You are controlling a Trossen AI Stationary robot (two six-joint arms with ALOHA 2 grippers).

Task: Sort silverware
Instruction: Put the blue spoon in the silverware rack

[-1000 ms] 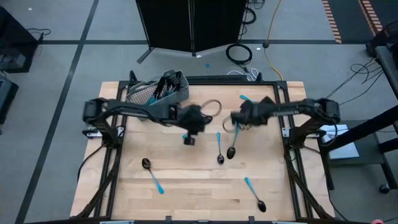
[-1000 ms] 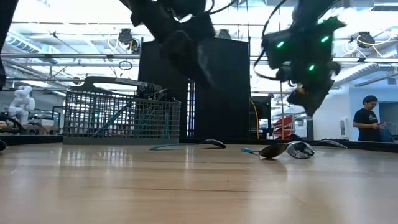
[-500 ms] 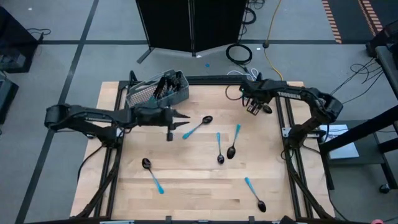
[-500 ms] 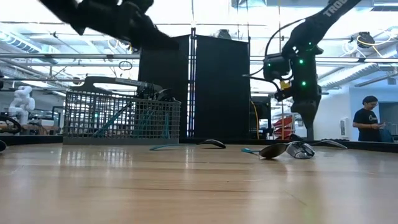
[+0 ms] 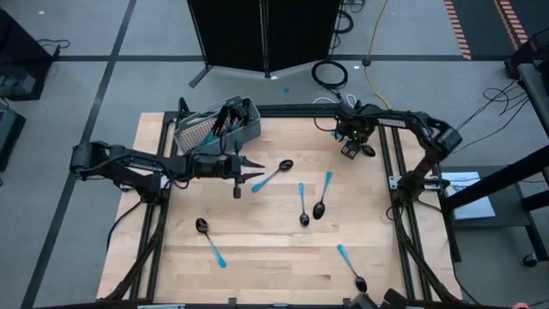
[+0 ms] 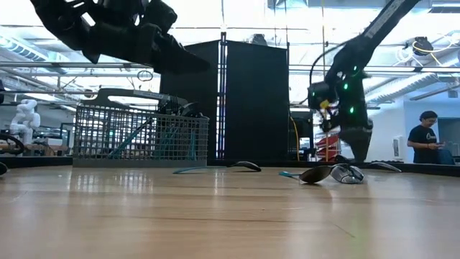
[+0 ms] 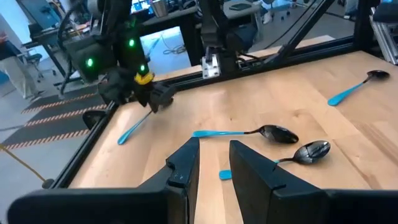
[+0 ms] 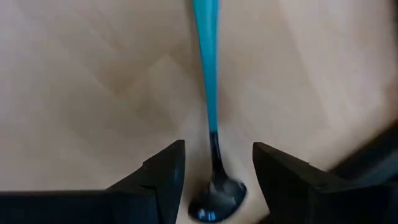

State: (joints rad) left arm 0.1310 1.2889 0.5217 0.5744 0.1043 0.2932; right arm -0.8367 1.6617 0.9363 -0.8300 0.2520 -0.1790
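1. Surface: pale wooden butcher-block surface (image 5: 274, 257) inside a black metal frame, standing on a grey floor with dark seams. Behind it a tall black cabinet (image 5: 266, 34) and a coiled black cable (image 5: 329, 73).
2. Room, low view: industrial ceiling with bright lights; a person in a dark shirt (image 6: 425, 140) stands far off at the right edge.
3. Silverware: loose dark-headed spoons with slim light-blue handles (image 5: 273, 175) lie scattered on the surface, one near the middle, two close together just right of it, one toward the near left, one toward the near right.
4. Left end effector (image 5: 254, 174) hovers level beside the basket, fingers apart with a narrow gap, nothing between them.
5. Right end effector (image 5: 352, 149) points down at the far right corner, fingers about half open and straddling a blue-handled spoon (image 8: 209, 112) without clamping it.
6. Hard to make out: that spoon is mostly hidden under the arm from above.
7. Container: grey wire-mesh basket (image 5: 196, 131) at the far left corner holds upright utensils, dark heads and blue handles; types indistinct.
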